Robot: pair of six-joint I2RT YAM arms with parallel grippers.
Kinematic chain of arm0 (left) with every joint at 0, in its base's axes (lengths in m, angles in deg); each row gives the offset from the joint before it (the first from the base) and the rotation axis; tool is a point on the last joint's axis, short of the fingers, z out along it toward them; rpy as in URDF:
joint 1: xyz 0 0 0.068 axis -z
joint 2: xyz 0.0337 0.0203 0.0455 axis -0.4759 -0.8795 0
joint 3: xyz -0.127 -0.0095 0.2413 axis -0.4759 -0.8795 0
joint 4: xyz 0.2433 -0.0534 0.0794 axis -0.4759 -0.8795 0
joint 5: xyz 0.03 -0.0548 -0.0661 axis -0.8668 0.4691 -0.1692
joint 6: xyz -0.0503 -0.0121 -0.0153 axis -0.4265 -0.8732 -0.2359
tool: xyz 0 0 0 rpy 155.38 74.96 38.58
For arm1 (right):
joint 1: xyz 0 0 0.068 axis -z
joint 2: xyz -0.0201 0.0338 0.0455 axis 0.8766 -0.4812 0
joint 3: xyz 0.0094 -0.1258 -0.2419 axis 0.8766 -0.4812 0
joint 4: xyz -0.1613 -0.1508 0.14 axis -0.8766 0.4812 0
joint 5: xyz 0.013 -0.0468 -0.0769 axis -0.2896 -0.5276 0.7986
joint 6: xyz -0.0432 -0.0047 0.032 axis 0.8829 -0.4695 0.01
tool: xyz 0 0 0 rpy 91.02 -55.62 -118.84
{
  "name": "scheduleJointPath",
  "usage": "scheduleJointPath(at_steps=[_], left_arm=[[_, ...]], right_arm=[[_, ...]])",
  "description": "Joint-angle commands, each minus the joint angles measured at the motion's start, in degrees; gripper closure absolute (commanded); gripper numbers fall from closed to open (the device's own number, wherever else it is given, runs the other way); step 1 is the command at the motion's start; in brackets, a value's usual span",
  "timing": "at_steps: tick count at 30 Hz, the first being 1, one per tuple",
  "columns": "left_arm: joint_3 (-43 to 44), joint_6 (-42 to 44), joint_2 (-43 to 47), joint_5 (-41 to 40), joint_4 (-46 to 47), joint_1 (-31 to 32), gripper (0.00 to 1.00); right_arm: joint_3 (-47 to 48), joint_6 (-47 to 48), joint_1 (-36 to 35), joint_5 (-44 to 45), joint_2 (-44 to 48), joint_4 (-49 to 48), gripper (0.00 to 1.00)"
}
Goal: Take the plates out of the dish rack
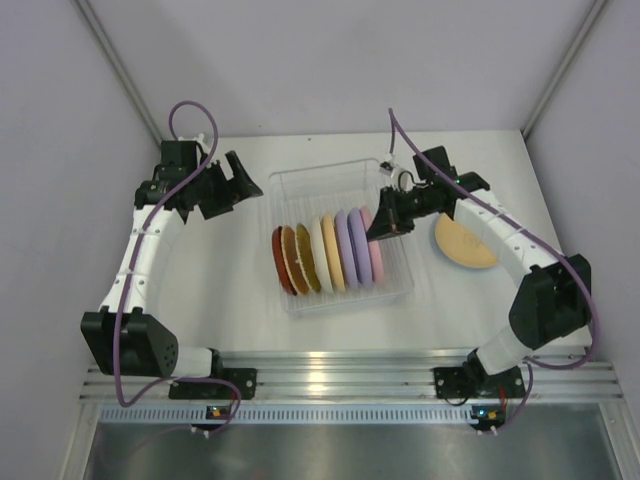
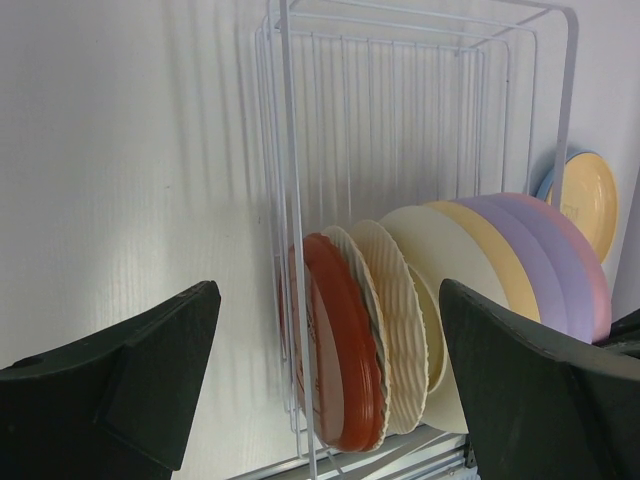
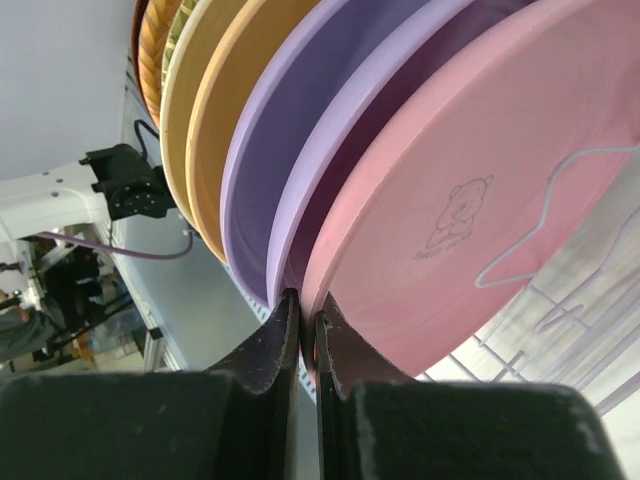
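Note:
The clear dish rack (image 1: 300,183) holds several plates standing on edge in a row, from a red plate (image 1: 280,262) at the left to a pink plate (image 1: 375,250) at the right. My right gripper (image 1: 380,228) is shut on the pink plate's rim (image 3: 480,180), one finger wedged between it and the lavender plate (image 3: 300,130); its jaws (image 3: 307,330) pinch the edge. My left gripper (image 1: 245,185) is open and empty, hovering just left of the rack's back corner. In the left wrist view the red plate (image 2: 345,350) stands between its open fingers (image 2: 330,380), behind the rack wall (image 2: 290,150).
A mustard plate (image 1: 465,243) lies flat on the table right of the rack, with a blue edge showing under it in the left wrist view (image 2: 585,200). White walls close in the back and sides. A metal rail runs along the near edge (image 1: 330,370).

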Motion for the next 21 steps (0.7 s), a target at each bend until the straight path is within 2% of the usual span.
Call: scheduleJointPath(at_steps=[1,5,10,14,18,21], left_arm=[[0.21,0.81,1.68,-0.33,0.48,0.18,0.04],[0.30,0.90,1.68,-0.33,0.39,0.18,0.04],[0.48,0.99,1.59,-0.33,0.31,0.18,0.04],[0.48,0.99,1.59,-0.15,0.13,0.18,0.04],[0.65,0.90,1.50,0.02,0.22,0.18,0.04],[0.74,0.81,1.33,0.28,0.31,0.18,0.04]], right_arm=[[2.31,0.58,2.34,-7.37,0.59,-6.55,1.00],[0.56,-4.70,5.86,-15.97,2.09,-16.20,1.00],[-1.73,-12.77,9.02,-21.35,3.58,-25.78,1.00],[-0.95,-15.08,12.10,-23.29,4.90,-27.84,1.00],[1.69,-15.16,17.46,-24.61,6.74,-26.87,1.00],[3.27,-17.61,21.41,-25.14,8.23,-29.76,1.00]])
